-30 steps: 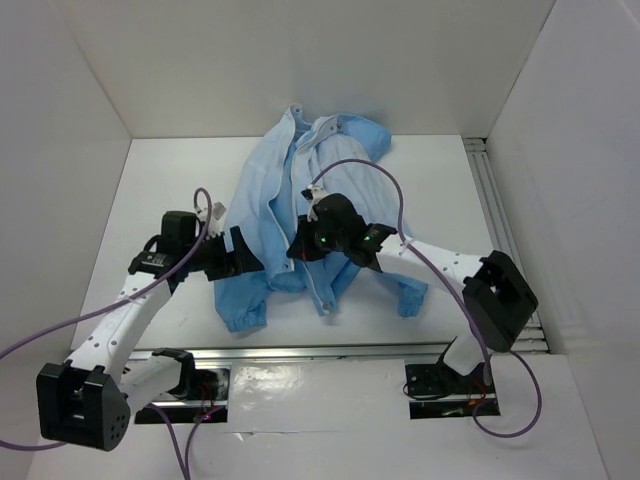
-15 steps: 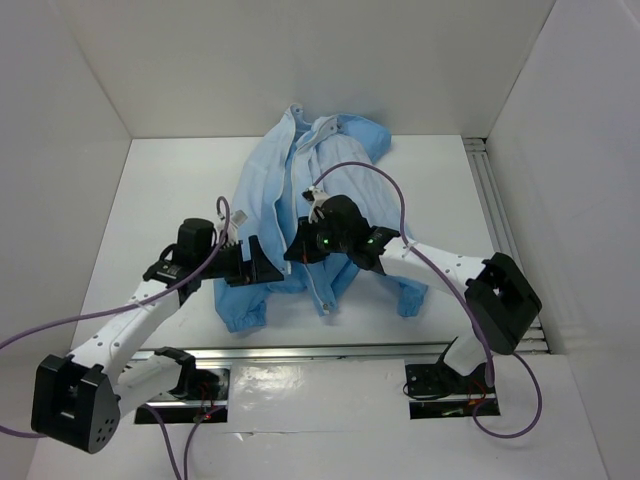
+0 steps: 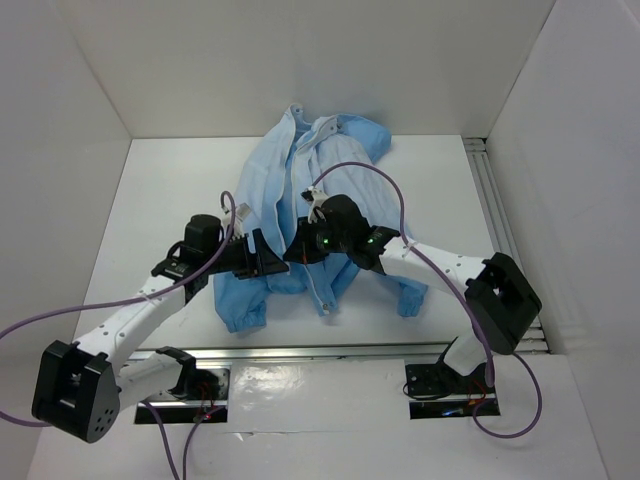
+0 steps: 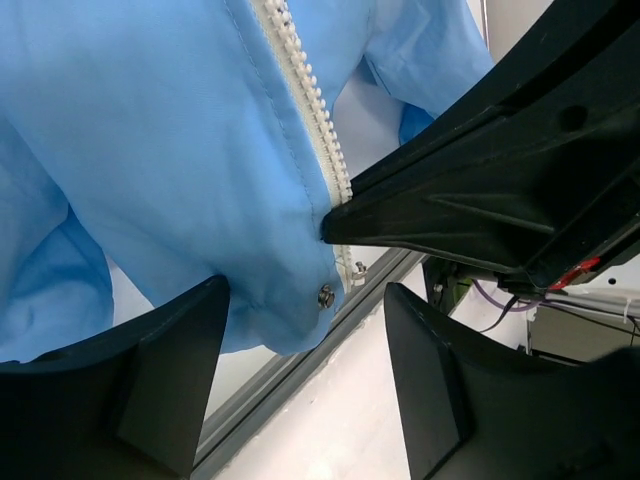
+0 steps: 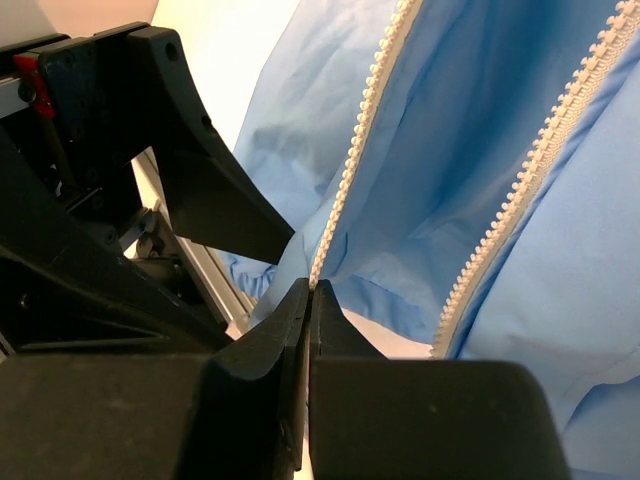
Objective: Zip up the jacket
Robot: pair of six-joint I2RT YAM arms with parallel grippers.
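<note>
The light-blue jacket (image 3: 285,180) lies open on the table, collar at the far end. My right gripper (image 3: 300,250) is shut on the white zipper strip (image 5: 360,150) of the jacket's left front edge near its lower end, with its tips (image 5: 308,288) pinching the tape. The other zipper strip (image 5: 540,160) hangs free to the right. My left gripper (image 3: 270,262) is open just beside the right one. In the left wrist view its fingers (image 4: 150,380) straddle the jacket's hem corner with a metal snap (image 4: 326,295), without touching it. The right gripper's black finger (image 4: 460,210) meets the zipper (image 4: 300,80) there.
A metal rail (image 3: 330,350) runs along the table's near edge just below the jacket hem. White walls enclose the table on three sides. A ribbed strip (image 3: 495,200) runs along the right side. A jacket cuff (image 3: 410,300) lies under the right arm.
My left gripper has moved right, from beside the jacket's left sleeve to the hem next to the right gripper. The right gripper has held still on the zipper strip.
</note>
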